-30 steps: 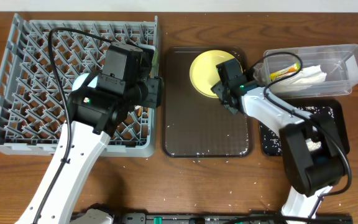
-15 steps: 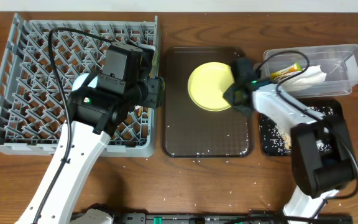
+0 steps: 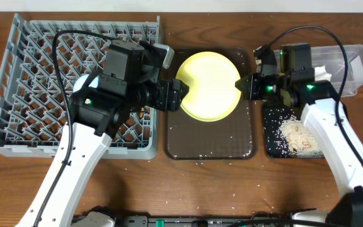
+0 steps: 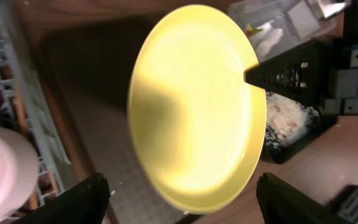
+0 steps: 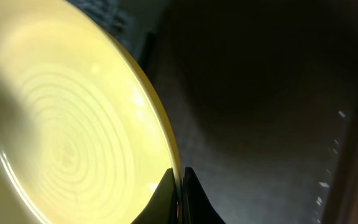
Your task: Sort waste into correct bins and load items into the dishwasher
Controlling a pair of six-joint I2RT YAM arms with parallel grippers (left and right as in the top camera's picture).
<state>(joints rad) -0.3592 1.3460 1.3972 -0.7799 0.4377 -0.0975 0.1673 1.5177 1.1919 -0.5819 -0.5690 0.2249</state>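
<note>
Plate lifted | right end effector pinches rim | left end effector spread

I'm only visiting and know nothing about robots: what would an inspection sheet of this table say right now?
Surface: wooden table, rice grains scattered on it.
Job's things: yellow plate held tilted above the brown serving tray; rice pile in the black tray; napkin in the clear tub; grey dish rack on the left.
Clutter: more grains on the serving tray.
Grippers: right gripper shut on the plate's rim; left gripper open near its opposite edge.
Cables: black cables loop over both arms.
Surroundings: nothing seen.
</note>
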